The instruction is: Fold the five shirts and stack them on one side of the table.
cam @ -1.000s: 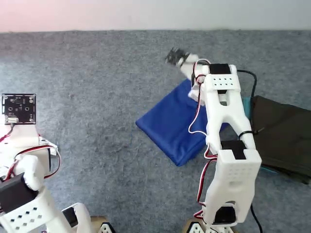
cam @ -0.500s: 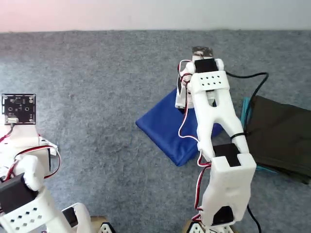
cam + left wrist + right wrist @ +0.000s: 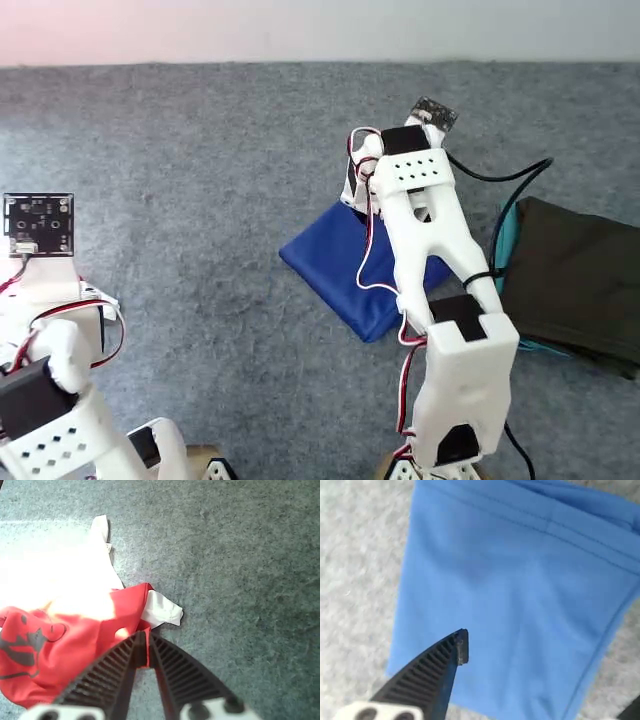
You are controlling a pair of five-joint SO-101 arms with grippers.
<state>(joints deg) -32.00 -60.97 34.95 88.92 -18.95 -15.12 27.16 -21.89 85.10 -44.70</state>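
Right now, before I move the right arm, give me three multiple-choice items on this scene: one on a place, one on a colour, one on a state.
1. Where does the dark shirt lie?
A. Alone at the middle of the table
B. On a teal shirt, at the table's right side in the high view
C. At the table's far left

2. What colour is the cloth under the right tool?
A. Red
B. White
C. Blue

3. How is the right tool?
A. Open
B. Shut on cloth
C. Shut on nothing

Answers:
1. B, a teal edge peeks out from under the dark shirt.
2. C, the blue shirt lies right beneath the tool.
3. A, the right wrist view shows its fingers far apart.
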